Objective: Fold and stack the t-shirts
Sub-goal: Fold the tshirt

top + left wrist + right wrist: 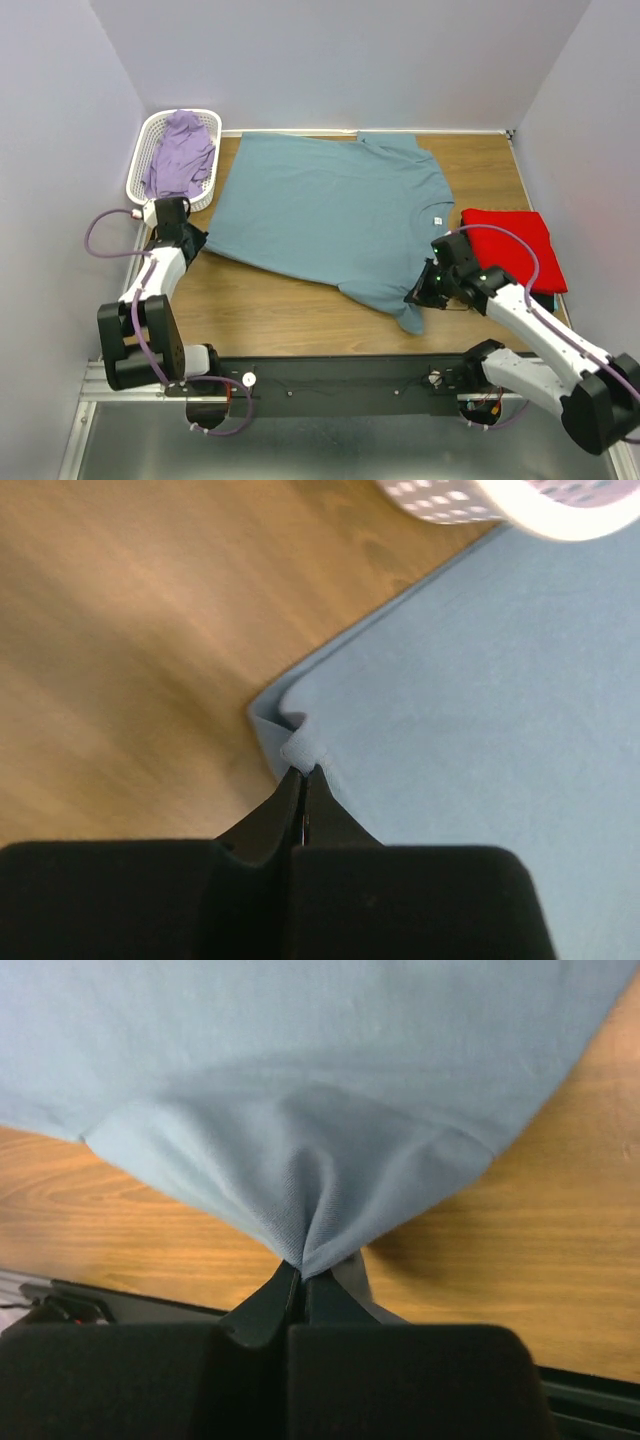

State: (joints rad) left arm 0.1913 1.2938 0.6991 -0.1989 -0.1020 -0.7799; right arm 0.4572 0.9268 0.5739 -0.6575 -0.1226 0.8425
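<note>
Lying ahead, the blue-grey t-shirt (330,210) is pinched by left gripper (303,772) and right gripper (300,1270). Its length is spanned between them.

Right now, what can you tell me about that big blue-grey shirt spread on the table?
The blue-grey t-shirt is soft, plain cloth, spread mostly flat on the wooden table, neck toward the right with a small white label showing. One sleeve points to the far edge, the other toward the arms. The left pincer is shut on its near hem corner; the right pincer is shut on a bunched fold by the near sleeve.
</note>
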